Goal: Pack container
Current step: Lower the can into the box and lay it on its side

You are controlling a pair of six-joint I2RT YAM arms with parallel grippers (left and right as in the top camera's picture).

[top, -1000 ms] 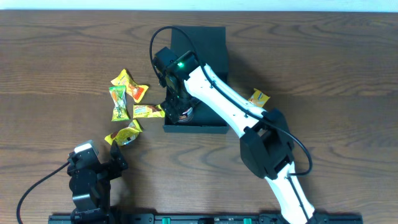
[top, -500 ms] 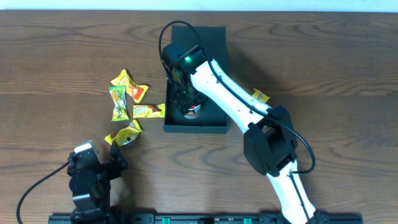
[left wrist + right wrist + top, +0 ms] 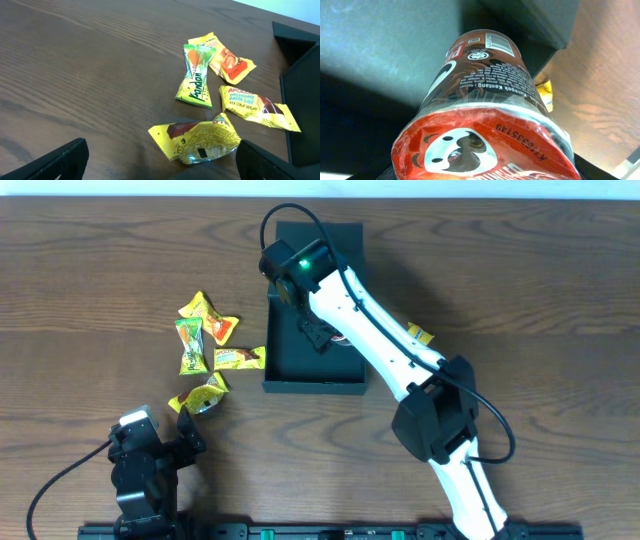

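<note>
- Right end effector (image 3: 318, 333): fingers straddle the red-lidded Pringles can (image 3: 485, 85). It reads as pinched near the lid end, though the wrist view doesn't show the pad contact itself.
- The can sits tilted inside the container (image 3: 312, 387), far end aimed at the teal floor and a side wall. Can't tell if it touches the floor.
- Left end effector (image 3: 160, 172): spread wide and empty, low over the near side of the counter (image 3: 520, 280), just short of the crumpled yellow packet (image 3: 197, 142).
- Container: centre-far on the counter, lid flap (image 3: 320, 235) open on the far side.
- Progress, my read: early. The can is the only item inside. The visible floor is bare, and the part under the right arm (image 3: 370, 340) is hidden.
- Left to pack, on the container's left:
  - crumpled yellow packet
  - green packet (image 3: 196, 75)
  - yellow-and-red packet (image 3: 225, 55)
  - Apollo cake packet (image 3: 252, 107)
- One lone yellow packet (image 3: 417, 335) lies on the container's right.
- Edges:
  - The Apollo cake packet touches the container's left wall, so a grasp there is tight on the wall side.
  - The lone yellow packet is tucked just beside the right arm and partly covered by it.
- Room:
  - The counter is open left of the cluster and far right.
  - The right arm crosses the container's right wall diagonally, so the likely way out is up first.
</note>
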